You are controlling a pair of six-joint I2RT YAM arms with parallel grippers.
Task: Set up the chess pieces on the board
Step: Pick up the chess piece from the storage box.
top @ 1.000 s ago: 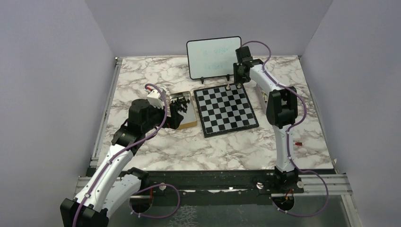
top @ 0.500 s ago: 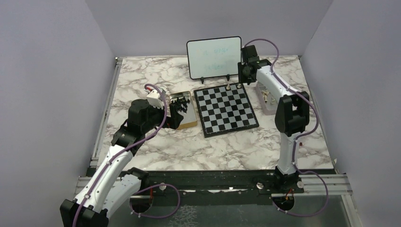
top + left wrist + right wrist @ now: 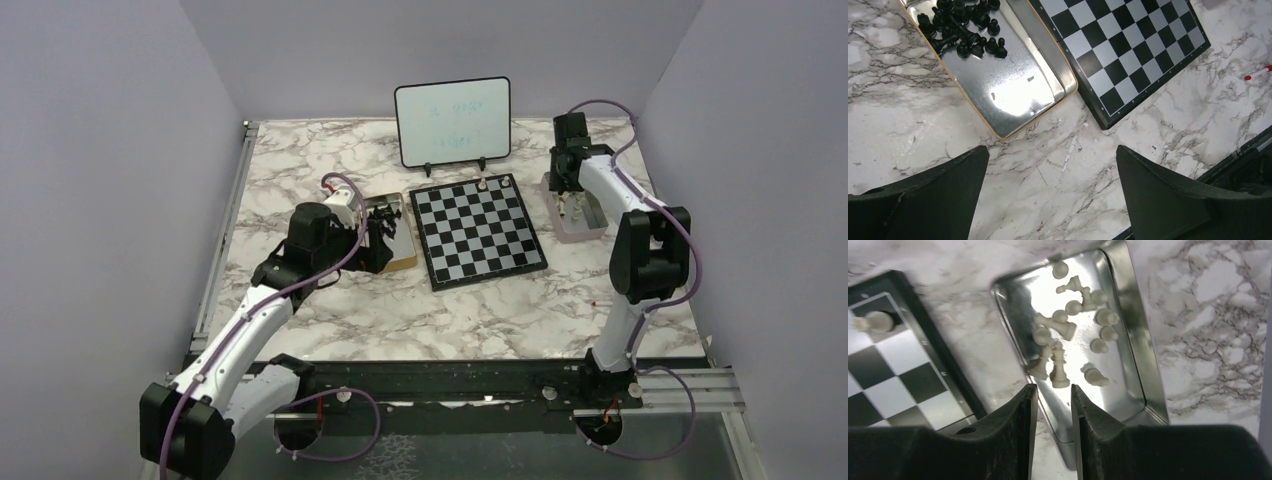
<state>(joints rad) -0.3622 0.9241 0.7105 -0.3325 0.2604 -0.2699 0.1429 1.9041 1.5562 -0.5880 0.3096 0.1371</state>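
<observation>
The white grey-veined marble tabletop (image 3: 330, 170) carries, at its far edge, a white black-framed whiteboard on a stand (image 3: 452, 118). In front of that lies the square black-and-pale-grey chessboard (image 3: 477, 233). A shiny rectangular tin tray (image 3: 1013, 95) lies just beside the board's left edge, and a second shiny tin tray (image 3: 1118, 385) sits near its right edge. The left gripper (image 3: 1050, 160) hangs over bare marble near the first tray, jaws spread wide and empty. The right gripper (image 3: 1053, 390) is poised over the second tray, jaws drawn to a narrow gap with nothing seen between them. The small black chessmen (image 3: 960, 27) are heaped in one corner of the left tray. The pale silvery-white chessmen (image 3: 1068, 332) are clustered in the right tray, several lying on their sides and touching. Two white pieces stand on far-row squares. The set-up is judged barely begun. Hazards: the narrow jaws could nudge touching neighbours or pinch two pieces at once. A piece gripped while lying down could be set down toppled. The tray wall close by could foul a finger on descent.
</observation>
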